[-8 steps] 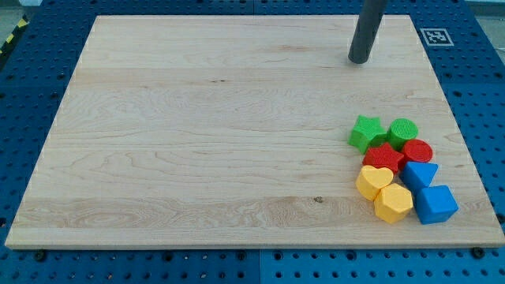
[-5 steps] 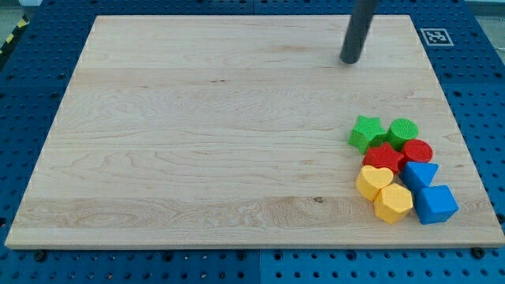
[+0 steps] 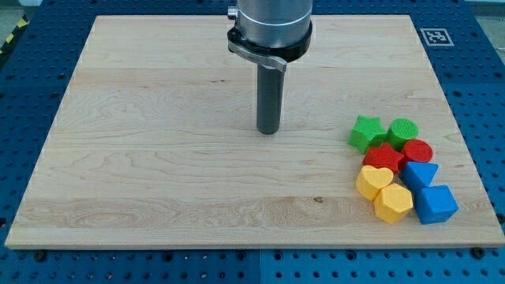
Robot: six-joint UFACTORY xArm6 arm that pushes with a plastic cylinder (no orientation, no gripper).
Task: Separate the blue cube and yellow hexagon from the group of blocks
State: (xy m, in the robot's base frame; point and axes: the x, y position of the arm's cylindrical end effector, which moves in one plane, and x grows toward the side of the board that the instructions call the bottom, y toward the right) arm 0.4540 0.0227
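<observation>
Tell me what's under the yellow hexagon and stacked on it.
Nothing is stacked on the yellow hexagon; it sits directly on the wooden board, touching the yellow heart and blue cube. The board beneath it is bare.

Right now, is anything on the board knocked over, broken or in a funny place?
Nothing stands out. The blocks sit packed in one tidy cluster at the view's lower right, with the blue cube and yellow hexagon at its bottom edge. None looks tipped or damaged. My tip is well to the cluster's left, touching no block.
</observation>
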